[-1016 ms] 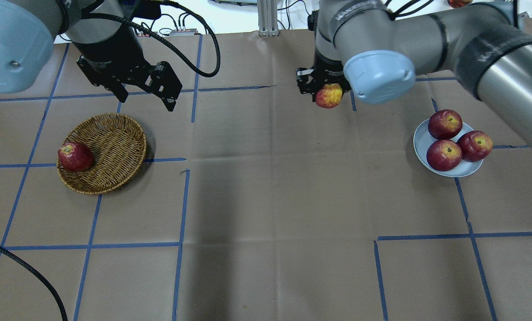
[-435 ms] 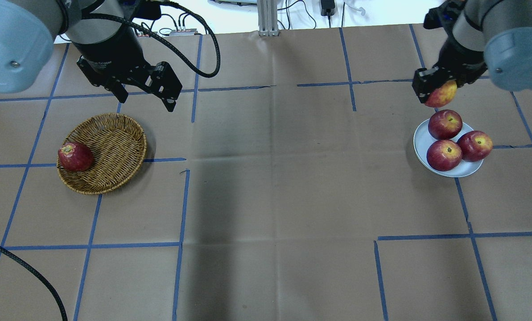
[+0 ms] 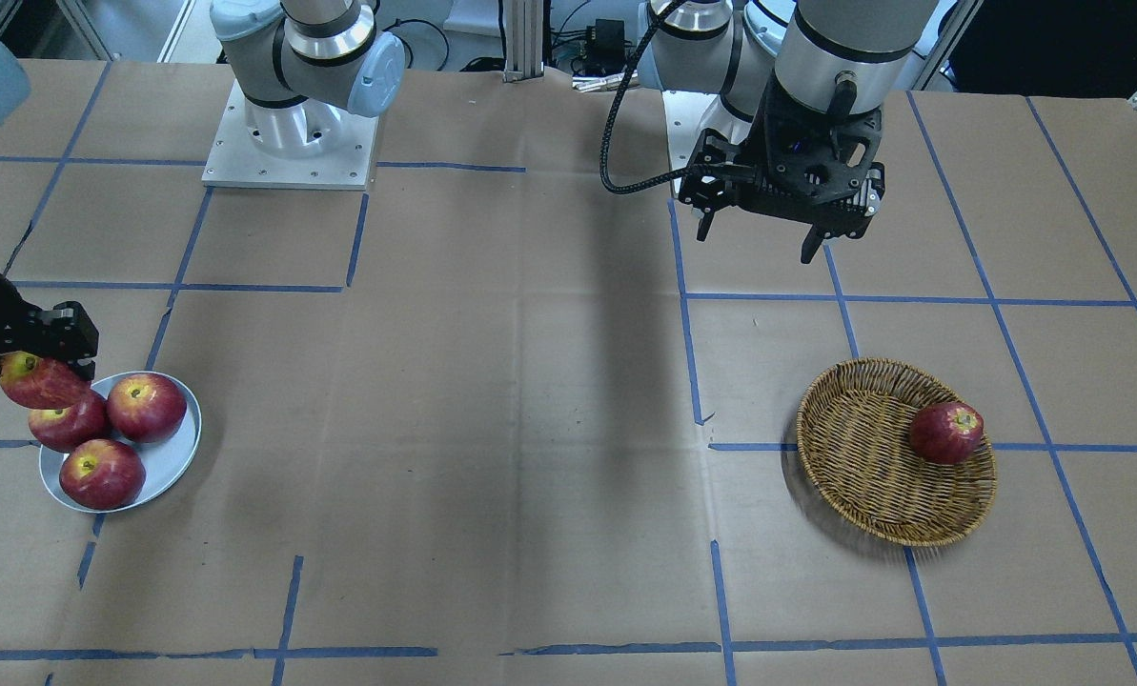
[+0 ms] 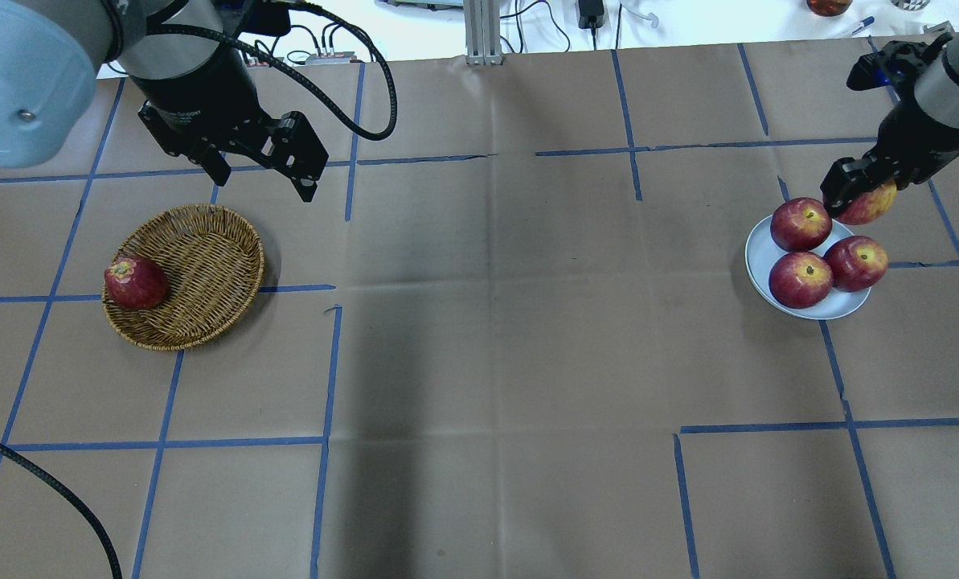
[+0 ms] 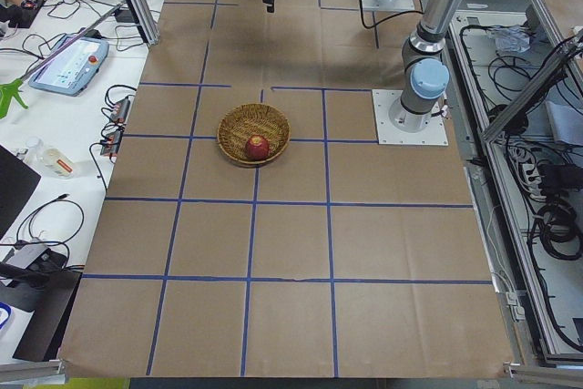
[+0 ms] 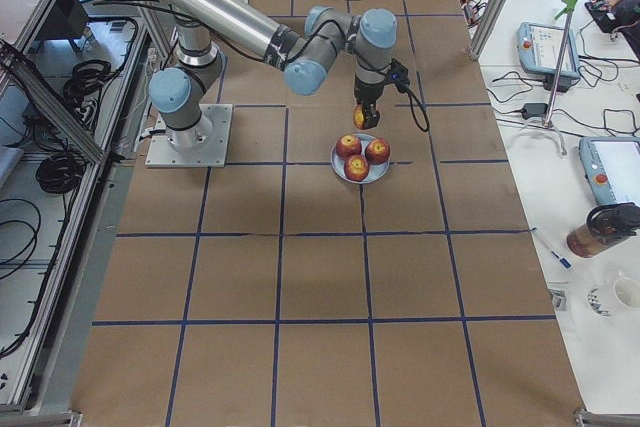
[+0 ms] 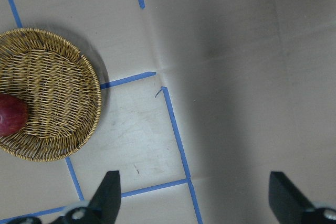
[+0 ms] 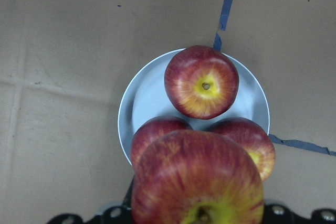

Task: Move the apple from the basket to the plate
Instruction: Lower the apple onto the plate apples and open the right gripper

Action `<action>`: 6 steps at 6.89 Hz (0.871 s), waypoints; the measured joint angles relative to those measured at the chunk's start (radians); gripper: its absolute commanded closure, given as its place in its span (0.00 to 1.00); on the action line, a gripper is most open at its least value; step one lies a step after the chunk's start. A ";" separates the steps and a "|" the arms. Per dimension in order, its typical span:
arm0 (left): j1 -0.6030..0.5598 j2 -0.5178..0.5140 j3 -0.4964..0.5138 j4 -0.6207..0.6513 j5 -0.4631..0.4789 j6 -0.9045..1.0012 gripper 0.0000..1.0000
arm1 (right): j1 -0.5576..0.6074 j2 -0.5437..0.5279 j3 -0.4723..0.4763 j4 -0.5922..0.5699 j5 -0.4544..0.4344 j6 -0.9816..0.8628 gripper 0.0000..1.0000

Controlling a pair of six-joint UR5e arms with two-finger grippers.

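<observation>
My right gripper point(image 4: 861, 195) is shut on the streaky red-orange apple point(image 4: 871, 204) and holds it just above the far edge of the pale blue-grey plate point(image 4: 756, 256). The right wrist view shows the apple point(image 8: 198, 182) large, over the plate point(image 8: 126, 114). The front view shows the apple point(image 3: 42, 383) by the plate's rim point(image 3: 175, 465). The wicker basket point(image 4: 202, 273) sits at the left and holds one dark red apple point(image 4: 135, 283). My left gripper point(image 4: 265, 185) is open and empty, above the table behind the basket.
Three dark red apples point(image 4: 801, 223) point(image 4: 801, 279) point(image 4: 855, 263) fill most of the plate. Blue tape lines grid the brown paper tabletop. A black cable point(image 4: 45, 482) crosses the near left corner. The arm bases point(image 3: 287, 143) stand at the robot's side of the table.
My right arm has swung to the right with the apple, from the table's back middle to just over the plate's far edge. The left arm has not moved.
</observation>
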 measured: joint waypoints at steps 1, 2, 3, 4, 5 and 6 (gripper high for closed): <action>0.001 0.000 0.000 -0.001 0.000 0.002 0.00 | -0.012 0.029 0.024 -0.062 0.005 -0.023 0.43; 0.003 0.001 0.000 -0.004 0.000 0.004 0.00 | -0.018 0.059 0.039 -0.113 0.007 -0.039 0.43; 0.006 0.001 -0.001 -0.010 0.000 0.004 0.00 | -0.025 0.082 0.047 -0.141 0.008 -0.047 0.43; 0.007 0.003 -0.001 -0.015 0.001 0.004 0.00 | -0.032 0.098 0.053 -0.152 0.008 -0.049 0.41; 0.009 0.006 -0.002 -0.018 0.001 0.003 0.00 | -0.037 0.107 0.058 -0.156 0.008 -0.049 0.39; 0.011 0.011 -0.002 -0.023 0.001 0.004 0.00 | -0.038 0.110 0.064 -0.156 0.007 -0.047 0.38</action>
